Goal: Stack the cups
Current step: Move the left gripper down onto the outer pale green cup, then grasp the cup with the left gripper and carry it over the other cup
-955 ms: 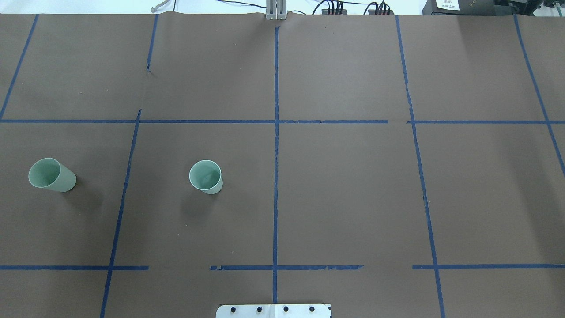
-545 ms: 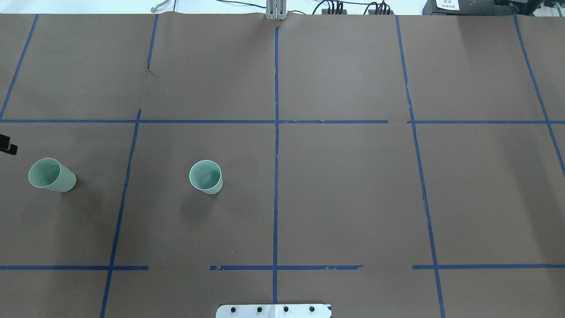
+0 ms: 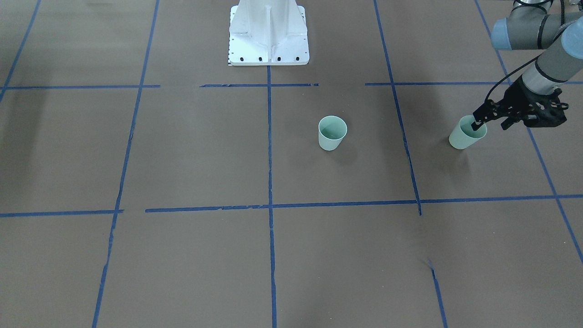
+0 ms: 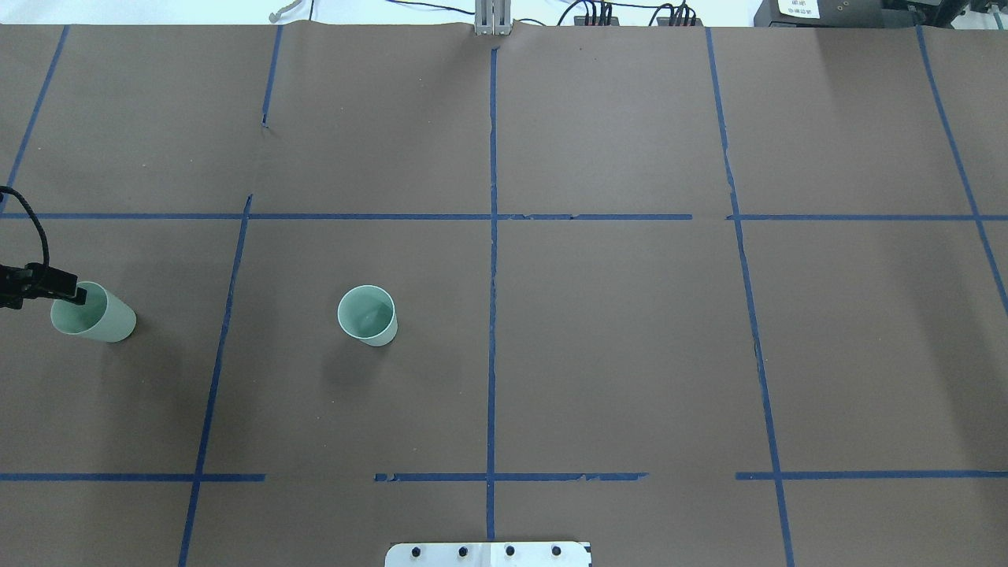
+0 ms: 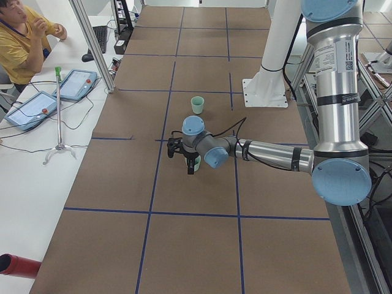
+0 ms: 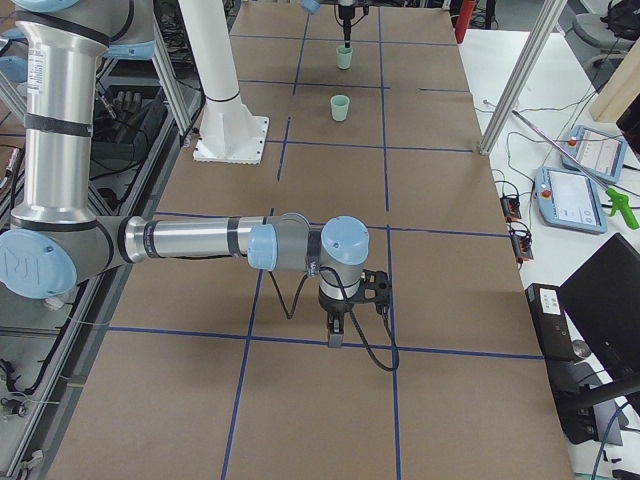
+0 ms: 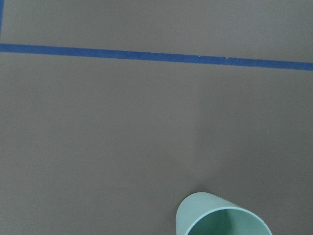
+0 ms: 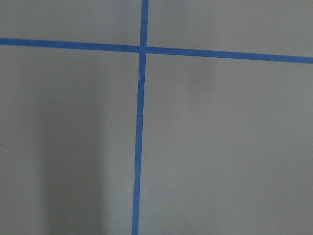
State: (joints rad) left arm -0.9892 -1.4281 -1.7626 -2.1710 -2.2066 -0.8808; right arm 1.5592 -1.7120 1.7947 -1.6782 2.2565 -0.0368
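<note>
Two pale mint-green cups stand upright on the brown table. One cup (image 4: 367, 315) (image 3: 332, 133) is left of the centre line. The other cup (image 4: 98, 319) (image 3: 464, 136) is near the table's left end, and its rim also shows in the left wrist view (image 7: 220, 218). My left gripper (image 3: 490, 123) is open at this cup's rim. One finger (image 4: 67, 294) is over the cup's mouth and the other is outside the wall. My right gripper (image 6: 335, 335) shows only in the exterior right view, low over the table's right end; I cannot tell whether it is open or shut.
The white robot base plate (image 3: 268, 41) (image 4: 488, 554) sits at the robot's edge of the table. Blue tape lines (image 4: 492, 236) divide the brown surface. An operator (image 5: 21, 37) and tablets (image 5: 30, 110) are beside the table's far side.
My left gripper has come in from the left edge of the overhead view and moved to the rim of the left cup. Both cups have stayed put.
</note>
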